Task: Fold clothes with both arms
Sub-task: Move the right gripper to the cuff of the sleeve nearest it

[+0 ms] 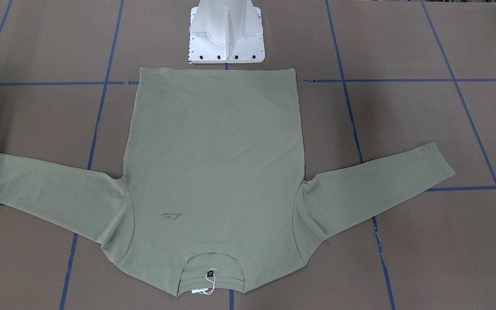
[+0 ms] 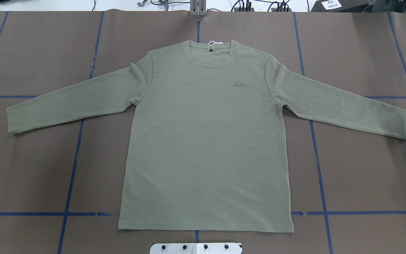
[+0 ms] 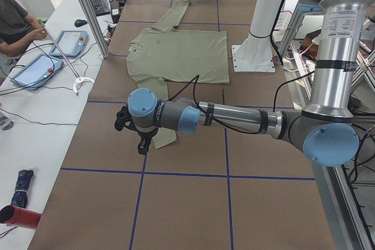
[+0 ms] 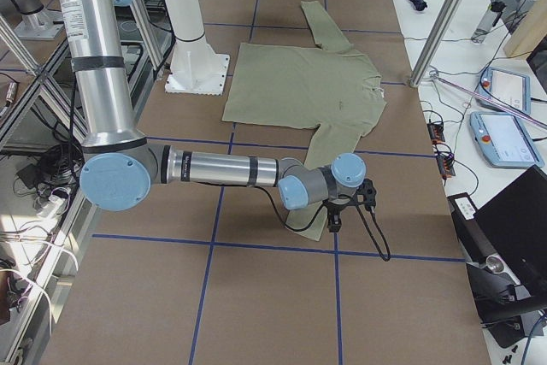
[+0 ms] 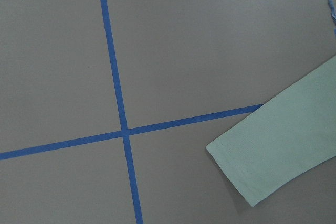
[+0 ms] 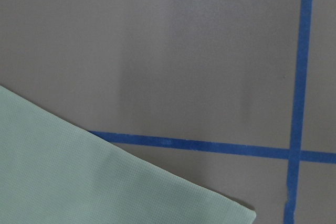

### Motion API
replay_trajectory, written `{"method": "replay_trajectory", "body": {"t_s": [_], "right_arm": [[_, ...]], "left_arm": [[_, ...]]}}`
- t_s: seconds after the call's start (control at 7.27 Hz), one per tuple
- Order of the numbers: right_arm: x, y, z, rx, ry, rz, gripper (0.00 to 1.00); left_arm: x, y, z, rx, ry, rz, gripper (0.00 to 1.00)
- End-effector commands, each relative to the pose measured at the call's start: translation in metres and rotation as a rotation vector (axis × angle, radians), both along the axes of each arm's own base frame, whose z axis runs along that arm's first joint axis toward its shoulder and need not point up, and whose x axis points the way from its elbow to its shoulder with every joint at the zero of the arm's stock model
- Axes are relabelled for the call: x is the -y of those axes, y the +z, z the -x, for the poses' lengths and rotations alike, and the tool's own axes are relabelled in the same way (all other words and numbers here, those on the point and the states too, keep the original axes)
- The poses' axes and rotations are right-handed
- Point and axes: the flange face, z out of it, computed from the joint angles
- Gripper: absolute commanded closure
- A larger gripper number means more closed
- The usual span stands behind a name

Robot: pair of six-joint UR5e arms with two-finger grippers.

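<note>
The olive-green long-sleeved shirt (image 2: 203,141) lies flat and face up in the middle of the brown table (image 2: 30,169). Its hem is just beside the white robot base (image 1: 226,38), its round neckline points to the far side, and both sleeves are spread out to the sides.

On the chest sits a small tone-on-tone logo (image 2: 240,84), a mountain outline with a line of lettering under it that is too small to read. A white hang tag (image 1: 207,289) on a string hangs at the neckline beside a small dark neck label (image 1: 209,273), whose print is also unreadable.

Blue tape lines (image 2: 72,158) divide the table into squares.

The left gripper (image 3: 139,139) points down over the end of the left sleeve (image 5: 273,150), whose cuff lies near a tape crossing in the left wrist view. The right gripper (image 4: 335,211) points down over the end of the right sleeve (image 6: 79,171), which covers part of a tape line.

Neither wrist view shows any fingers, but both pairs are spread.
</note>
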Motion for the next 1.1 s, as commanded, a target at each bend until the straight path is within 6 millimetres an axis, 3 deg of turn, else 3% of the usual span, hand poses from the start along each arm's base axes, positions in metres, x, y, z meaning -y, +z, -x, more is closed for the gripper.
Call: {"method": "replay_trajectory", "body": {"t_s": [0.0,0.41,0.96], "right_arm": [[-0.003,0.025,0.018,0.0,-0.014,-0.014,0.0],[-0.013,0.065,0.017,-0.021,-0.017,0.06,0.01],[-0.02,0.082,0.025,-0.032,-0.034,0.096,0.06]], "left_arm": [[0.001,-0.003,-0.01,-0.005,0.007,0.008,0.0],[0.001,-0.002,-0.013,-0.005,0.012,0.012,0.0],[0.001,-0.003,-0.013,-0.005,0.012,0.011,0.0]]}}
